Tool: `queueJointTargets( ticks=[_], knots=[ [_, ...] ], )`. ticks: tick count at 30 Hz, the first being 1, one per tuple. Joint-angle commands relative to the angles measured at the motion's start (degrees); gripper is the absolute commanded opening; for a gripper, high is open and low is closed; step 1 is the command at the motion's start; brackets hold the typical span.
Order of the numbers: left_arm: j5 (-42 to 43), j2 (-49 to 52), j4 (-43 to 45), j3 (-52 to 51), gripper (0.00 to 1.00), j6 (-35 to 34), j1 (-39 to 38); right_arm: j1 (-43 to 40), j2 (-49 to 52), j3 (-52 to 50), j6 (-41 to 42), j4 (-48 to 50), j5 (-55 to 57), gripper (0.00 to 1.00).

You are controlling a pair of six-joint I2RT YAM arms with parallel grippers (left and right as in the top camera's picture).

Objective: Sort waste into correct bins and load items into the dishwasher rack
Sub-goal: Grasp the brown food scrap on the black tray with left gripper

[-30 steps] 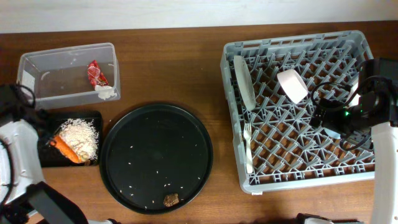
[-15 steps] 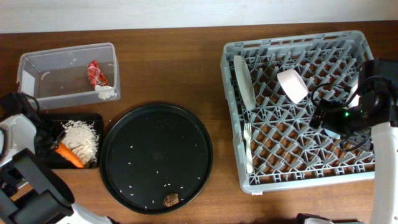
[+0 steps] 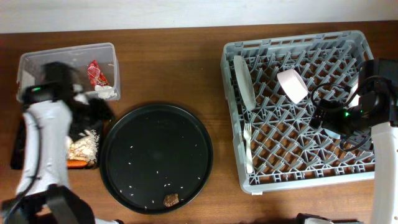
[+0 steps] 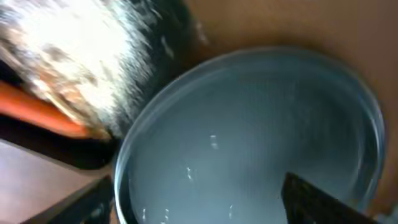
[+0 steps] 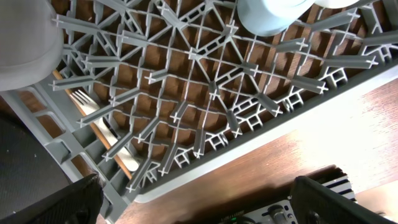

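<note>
My left pincer [image 4: 193, 190] hung open and empty; the small brown chunk [image 3: 171, 200] lay to its right, nearer my base, well apart.

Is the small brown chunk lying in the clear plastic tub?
No, the brown chunk lies on the large round black tray, near its rim.

overhead: bright, even | left wrist: motion-blurred | right wrist: sharp
</note>
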Motion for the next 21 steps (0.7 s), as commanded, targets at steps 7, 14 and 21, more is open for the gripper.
queueJointTargets(
  ticks=[7,14,21],
  knots=[
    [8.0,0.3,-0.9,-22.5,0.94,-4.1,-32.8,-0.3,-0.2,-0.3,-0.9,0.0,-0.1,0.98],
    [10.6,0.3,9.5,-34.9,0.94,-4.8,-45.5,-0.3,-0.2,-0.3,-0.9,0.0,-0.1,0.99],
    [7.7,0.3,14.4,-36.5,0.60,-8.3,-48.0,-0.3,-0.2,-0.3,-0.9,0.0,-0.1,0.99]
  ],
)
